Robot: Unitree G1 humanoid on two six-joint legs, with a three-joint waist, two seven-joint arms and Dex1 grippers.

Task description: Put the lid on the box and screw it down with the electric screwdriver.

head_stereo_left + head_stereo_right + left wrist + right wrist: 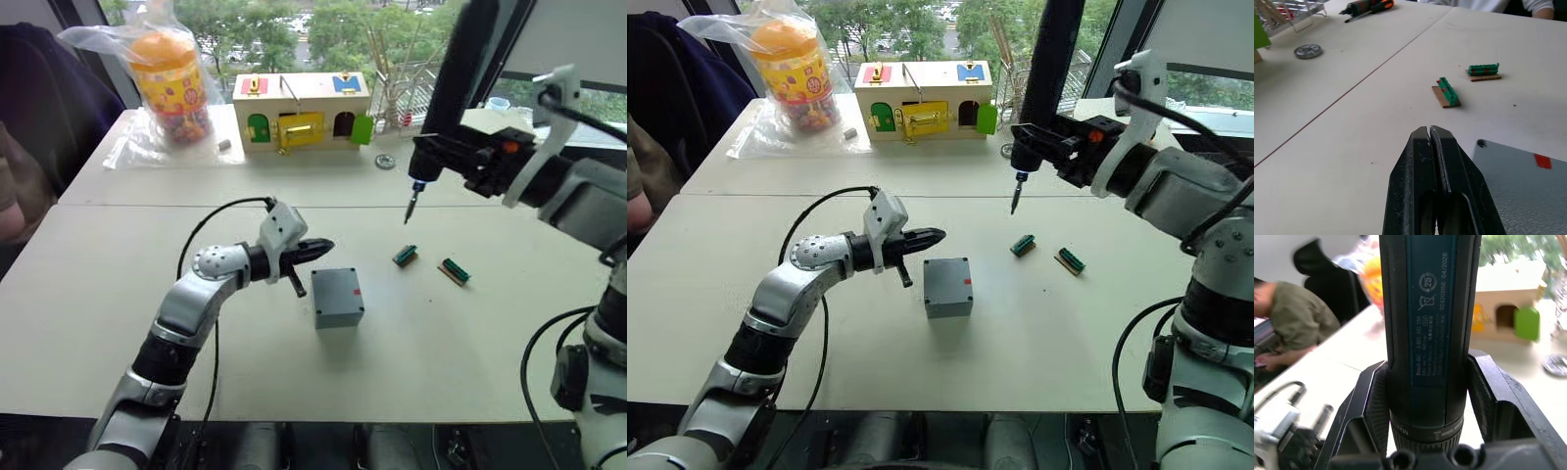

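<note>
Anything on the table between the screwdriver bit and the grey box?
No. In the left eye view, bare tabletop lies between the electric screwdriver bit and the box; the green connector pieces lie off toward the robot's right.

Box point(338, 297) mid-table; wooden box point(301, 111) behind.

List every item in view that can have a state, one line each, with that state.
left gripper: shut, empty, beside the box
right gripper: shut on the electric screwdriver
electric screwdriver: held upright, bit down, above the table
box: on the table, lid on
wooden box: green door open
</note>
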